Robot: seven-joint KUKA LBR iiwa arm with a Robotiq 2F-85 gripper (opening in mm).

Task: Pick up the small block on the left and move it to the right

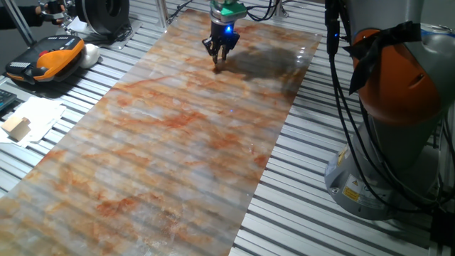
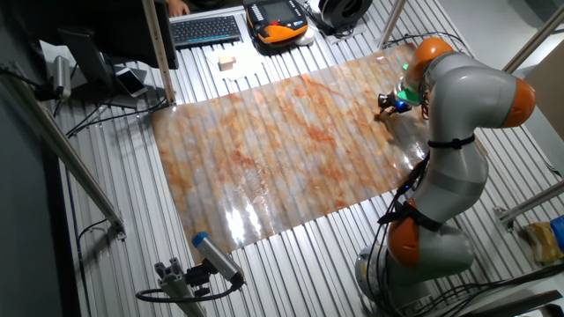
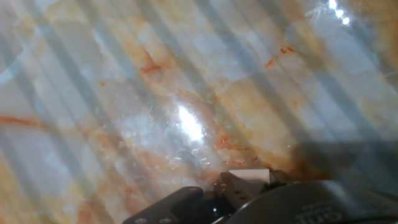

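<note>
Writing: no brand or text can be read in any view; a yellow label point(image 1: 350, 193) sits on the arm's grey base, its print too small to make out.
Arm: the KUKA arm point(image 2: 458, 132), grey with orange joint bands, rises from its base beside the sheet, bends over at the top and reaches its wrist down to the far end of the marbled sheet point(image 1: 178, 142).
Hand: the gripper point(image 1: 219, 60) points straight down, fingertips at or just above the sheet surface; a blue light glows on the wrist above the fingers.
Gripper state: the dark fingers are drawn close together around a small light object at their tips.
Small block point(image 3: 254, 175): in the hand view a pale tan face shows between the finger parts at the bottom edge, so the block sits in the gripper's hold; whether it rests on the sheet or is just lifted cannot be told.
Block in fixed views: only a tiny light speck at the fingertips point(image 1: 217, 65).
Surroundings: a larger wooden block point(image 1: 17, 127) lies on white paper point(image 1: 39, 114) off the sheet, well apart from the gripper; an orange-and-black handheld controller point(image 1: 48, 58) rests near it; a keyboard point(image 2: 204, 30) lies beyond the sheet.
</note>
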